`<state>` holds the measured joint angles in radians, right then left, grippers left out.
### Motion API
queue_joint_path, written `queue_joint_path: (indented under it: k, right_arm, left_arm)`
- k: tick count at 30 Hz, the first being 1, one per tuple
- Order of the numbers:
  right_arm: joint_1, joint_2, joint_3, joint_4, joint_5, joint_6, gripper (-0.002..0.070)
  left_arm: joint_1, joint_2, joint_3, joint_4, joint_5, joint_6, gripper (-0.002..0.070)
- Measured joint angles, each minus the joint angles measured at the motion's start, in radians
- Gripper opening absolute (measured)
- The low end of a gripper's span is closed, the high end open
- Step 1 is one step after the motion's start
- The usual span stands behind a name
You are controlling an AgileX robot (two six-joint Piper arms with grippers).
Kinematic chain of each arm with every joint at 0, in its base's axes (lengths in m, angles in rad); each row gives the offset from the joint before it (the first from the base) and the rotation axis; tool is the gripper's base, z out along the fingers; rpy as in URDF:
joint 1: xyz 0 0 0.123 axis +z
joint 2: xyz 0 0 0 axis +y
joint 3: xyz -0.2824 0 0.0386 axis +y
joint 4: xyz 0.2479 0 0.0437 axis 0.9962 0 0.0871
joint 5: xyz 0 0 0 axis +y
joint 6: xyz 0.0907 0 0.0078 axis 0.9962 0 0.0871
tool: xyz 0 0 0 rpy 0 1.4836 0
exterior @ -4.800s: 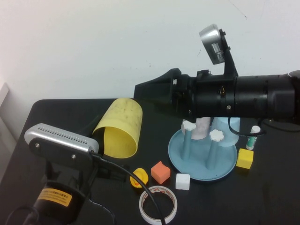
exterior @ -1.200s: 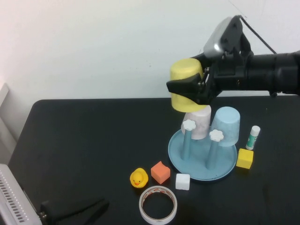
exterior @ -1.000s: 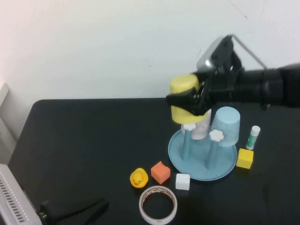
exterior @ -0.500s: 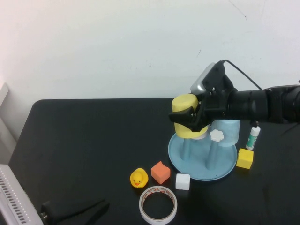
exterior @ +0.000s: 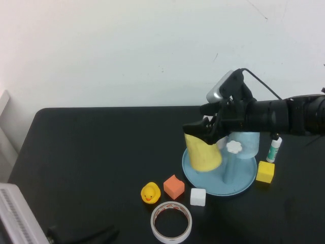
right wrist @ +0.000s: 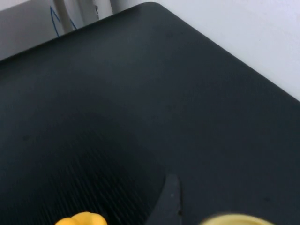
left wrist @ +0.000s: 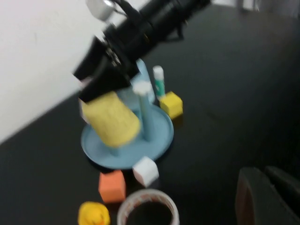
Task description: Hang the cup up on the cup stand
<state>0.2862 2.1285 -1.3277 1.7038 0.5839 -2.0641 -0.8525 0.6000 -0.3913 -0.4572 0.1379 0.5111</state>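
Observation:
The yellow cup (exterior: pixel 204 152) sits upside down and tilted over the front-left peg of the light blue cup stand (exterior: pixel 238 189). It also shows in the left wrist view (left wrist: pixel 112 119), and its edge shows in the right wrist view (right wrist: pixel 239 220). My right gripper (exterior: pixel 203 129) hovers just above the cup, open and apart from it, with one finger (right wrist: pixel 169 201) in its own view. My left gripper (exterior: pixel 86 235) is held high at the table's front left, its fingers (left wrist: pixel 253 197) close together and empty.
A light blue cup (exterior: pixel 245 138) hangs on a back peg, and a white-knobbed peg (exterior: pixel 233 147) stands bare. A rubber duck (exterior: pixel 150 193), an orange cube (exterior: pixel 174 186), a white cube (exterior: pixel 198 196) and a tape roll (exterior: pixel 171 222) lie in front. A yellow cube (exterior: pixel 265 171) and a glue stick (exterior: pixel 274 148) lie to the right.
My right gripper brought the yellow cup down over the front-left peg and let it go. The cup dropped lower and tilted. The left arm moved aside and stayed high.

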Motion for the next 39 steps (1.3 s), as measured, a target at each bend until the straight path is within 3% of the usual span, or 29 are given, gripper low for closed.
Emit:
queue_joint_path:
  k: [5, 9, 11, 14, 17, 19, 24, 27, 39]
  right_arm:
    - [0.0, -0.023, 0.0, -0.03, 0.0, 0.041, 0.0645]
    - [-0.006, -0.102, 0.0, -0.204, 0.011, 0.179, 0.0593]
    - [-0.019, -0.153, 0.0, -0.289, 0.047, 0.256, 0.0506]
    - [-0.06, -0.242, 0.0, -0.355, 0.167, 0.333, 0.0305]
    - [-0.111, -0.333, 0.0, -0.348, 0.323, 0.361, 0.0109]
    - [-0.145, -0.399, 0.014, -0.312, 0.416, 0.362, 0.0047]
    - [-0.17, -0.603, 0.132, -0.262, 0.501, 0.318, 0.0009]
    - [-0.17, -0.754, 0.245, -0.255, 0.473, 0.284, 0.0006]
    - [-0.17, -1.46, 0.652, -0.299, 0.153, 0.323, 0.0001]
  left_arm:
    - [0.0, 0.0, 0.0, 0.006, 0.101, -0.008, 0.0]
    - [0.0, -0.023, 0.0, 0.009, 0.15, -0.07, 0.0]
    - [0.0, -0.061, 0.0, 0.034, 0.182, -0.098, 0.0]
    - [0.0, -0.148, 0.01, 0.138, 0.224, -0.202, 0.0]
    - [0.0, -0.248, 0.044, 0.349, 0.242, -0.436, 0.0]
    - [0.0, -0.318, 0.081, 0.534, 0.249, -0.632, 0.0]
    - [0.0, -0.435, 0.157, 0.914, 0.258, -1.009, 0.0]
    - [0.0, -0.46, 0.172, 1.025, 0.258, -1.121, 0.0]
    - [0.0, -0.466, 0.179, 1.058, 0.258, -1.169, -0.0001]
